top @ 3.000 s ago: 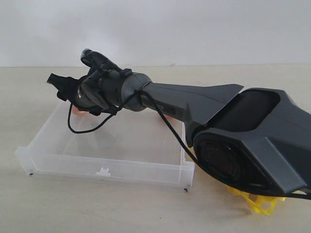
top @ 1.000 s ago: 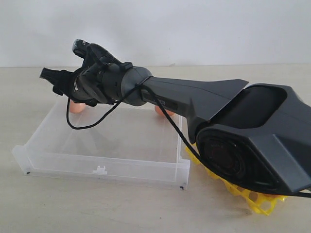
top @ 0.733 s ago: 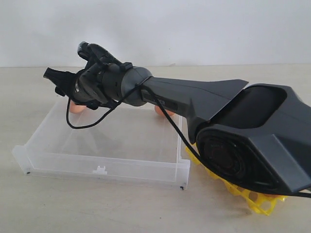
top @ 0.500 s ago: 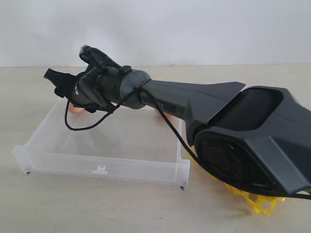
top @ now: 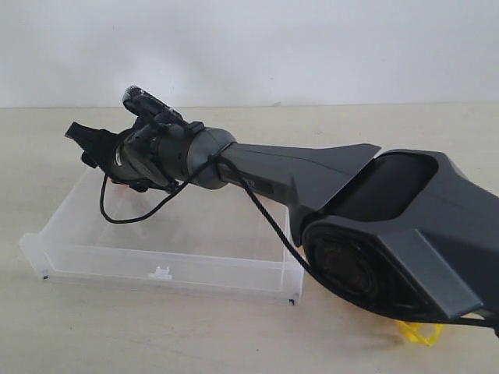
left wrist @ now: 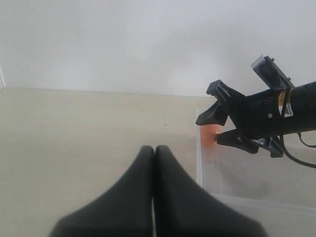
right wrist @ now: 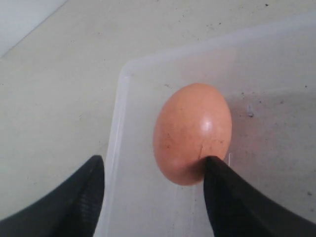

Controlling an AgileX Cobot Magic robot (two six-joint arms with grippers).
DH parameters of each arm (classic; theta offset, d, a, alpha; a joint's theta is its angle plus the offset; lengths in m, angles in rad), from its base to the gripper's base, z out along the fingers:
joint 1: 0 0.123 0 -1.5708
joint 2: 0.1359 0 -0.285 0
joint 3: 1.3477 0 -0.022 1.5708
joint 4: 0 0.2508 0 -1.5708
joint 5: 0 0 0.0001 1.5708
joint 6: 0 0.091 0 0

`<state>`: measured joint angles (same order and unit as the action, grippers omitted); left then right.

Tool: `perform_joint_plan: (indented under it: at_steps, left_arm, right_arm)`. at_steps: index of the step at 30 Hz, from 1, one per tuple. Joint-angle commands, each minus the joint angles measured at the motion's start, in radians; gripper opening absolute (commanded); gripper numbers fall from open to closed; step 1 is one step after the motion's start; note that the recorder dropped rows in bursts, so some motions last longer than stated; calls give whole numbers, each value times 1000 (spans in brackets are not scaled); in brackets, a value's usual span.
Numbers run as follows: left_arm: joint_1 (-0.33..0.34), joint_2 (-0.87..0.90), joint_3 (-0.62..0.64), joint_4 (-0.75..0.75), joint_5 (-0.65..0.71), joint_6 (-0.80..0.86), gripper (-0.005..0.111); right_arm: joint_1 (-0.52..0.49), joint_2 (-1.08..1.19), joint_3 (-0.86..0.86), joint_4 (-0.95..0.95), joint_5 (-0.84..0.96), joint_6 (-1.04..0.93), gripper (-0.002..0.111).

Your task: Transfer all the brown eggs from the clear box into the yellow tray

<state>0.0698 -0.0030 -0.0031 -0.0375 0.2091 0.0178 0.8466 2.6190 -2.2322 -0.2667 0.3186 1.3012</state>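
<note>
One brown egg (right wrist: 192, 131) lies in a far corner of the clear box (top: 171, 265). In the right wrist view my right gripper (right wrist: 153, 170) stands open around it: one fingertip (right wrist: 232, 197) touches the egg's side, the other hangs over the box wall. The exterior view has that gripper (top: 80, 146) low at the box's far left corner, and the egg is hidden behind it. The egg (left wrist: 208, 136) also shows in the left wrist view, beside the right gripper's fingers. My left gripper (left wrist: 153, 149) is shut, empty, over bare table left of the box. Only a corner of the yellow tray (top: 417, 333) shows.
The right arm's long dark body (top: 374, 234) stretches across the box and hides most of the tray and the box's far right part. A black cable (top: 132, 214) loops down from the wrist. A pale wall stands behind the beige table (top: 117, 327).
The right gripper has dropped and moved slightly left into the box's far corner, now hiding the egg there. The arm's body has come down over more of the yellow tray.
</note>
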Motion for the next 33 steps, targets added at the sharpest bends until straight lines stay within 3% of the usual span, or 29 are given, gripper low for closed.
perform_joint_plan:
  at_steps: [1,11,15,19,21,25,33]
  left_arm:
    - [1,3,3,2,-6,2,-4]
    - [1,3,3,2,-6,2,-4]
    - [1,3,3,2,-6,2,-4]
    - [1,3,3,2,-6,2,-4]
    - [1,3,3,2,-6,2,-4]
    - [1,3,3,2,-6,2,-4]
    - [1,3,3,2,-6,2,-4]
  right_arm:
    - [-7,21,-5,-6,5,-2,57]
    - [-26,22,-5,-6,36,22,56]
    - [-28,18,-5,-2,134,38,44]
    - [-29,18,-5,-2,105,17,43]
    - [-29,18,-5,-2,77,3,45]
    - [-27,7,-5,-1,67,5,58]
    - [-31,-4,-5,-3,21,5,59]
